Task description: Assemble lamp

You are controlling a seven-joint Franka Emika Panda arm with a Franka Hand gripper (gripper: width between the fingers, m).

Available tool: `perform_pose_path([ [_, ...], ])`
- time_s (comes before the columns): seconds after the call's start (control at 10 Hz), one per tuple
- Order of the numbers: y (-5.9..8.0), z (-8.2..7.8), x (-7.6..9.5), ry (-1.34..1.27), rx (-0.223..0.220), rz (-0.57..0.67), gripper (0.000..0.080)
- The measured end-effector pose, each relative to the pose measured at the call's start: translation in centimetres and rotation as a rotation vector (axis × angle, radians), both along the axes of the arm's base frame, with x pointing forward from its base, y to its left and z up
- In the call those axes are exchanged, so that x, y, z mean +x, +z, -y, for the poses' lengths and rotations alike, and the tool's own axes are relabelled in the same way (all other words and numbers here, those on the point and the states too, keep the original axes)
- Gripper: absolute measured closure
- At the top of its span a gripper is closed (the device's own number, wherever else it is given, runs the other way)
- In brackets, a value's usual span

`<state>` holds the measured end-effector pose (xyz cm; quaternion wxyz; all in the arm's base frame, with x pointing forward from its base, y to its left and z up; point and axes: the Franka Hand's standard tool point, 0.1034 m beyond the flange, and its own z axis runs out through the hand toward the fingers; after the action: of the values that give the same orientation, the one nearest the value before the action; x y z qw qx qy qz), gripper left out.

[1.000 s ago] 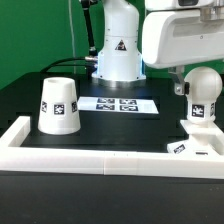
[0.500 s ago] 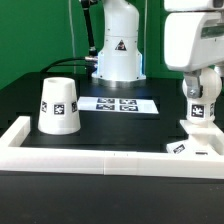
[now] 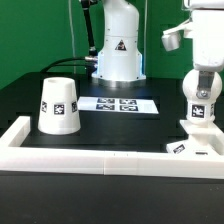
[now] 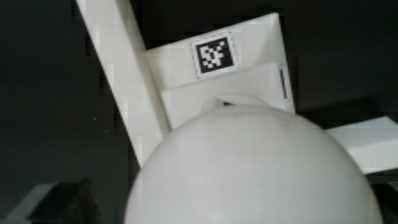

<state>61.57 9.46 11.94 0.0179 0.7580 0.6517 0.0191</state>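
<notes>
The white lamp bulb (image 3: pixel 202 100) stands upright on the white lamp base (image 3: pixel 198 143) at the exterior view's right. My gripper (image 3: pixel 205 76) is straight above the bulb with its hand down on the bulb's top, and it is open. In the wrist view the rounded bulb (image 4: pixel 240 165) fills the near field and my fingers show at the lower corners. The tagged base (image 4: pixel 217 60) lies beyond it. The white lamp hood (image 3: pixel 58 105) stands by itself at the exterior view's left.
The marker board (image 3: pixel 118 103) lies flat in the middle in front of the arm's pedestal (image 3: pixel 118 55). A low white wall (image 3: pixel 80 155) runs along the table's front and left edges, and it also shows in the wrist view (image 4: pixel 121 90).
My hand has turned about the bulb's upright axis, so it looks narrower in the exterior view. The bulb has stayed in place on the base. The hood has not moved.
</notes>
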Motion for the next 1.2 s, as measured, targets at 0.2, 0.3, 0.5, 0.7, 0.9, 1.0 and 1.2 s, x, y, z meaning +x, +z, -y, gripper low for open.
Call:
perform_pose_path([
  [0.2,-0.01,0.2,0.02,0.08,-0.009,0.0,0.01],
  [0.3,-0.06,0.4,-0.02,0.091,-0.011,-0.003,0.01],
  [0.5,-0.2,0.69,-0.03,0.074,-0.01,-0.006,0.022],
  [0.7,-0.2,0.75,-0.02,0.073,-0.01,-0.006,0.0225],
  [0.9,-0.2,0.79,-0.02,0.032,-0.008,-0.006,0.0225],
  [1.0,-0.23,0.87,-0.03,-0.023,-0.004,-0.005,0.0225],
  [1.2,-0.29,0.85,-0.26,-0.226,0.009,-0.009,0.0225],
])
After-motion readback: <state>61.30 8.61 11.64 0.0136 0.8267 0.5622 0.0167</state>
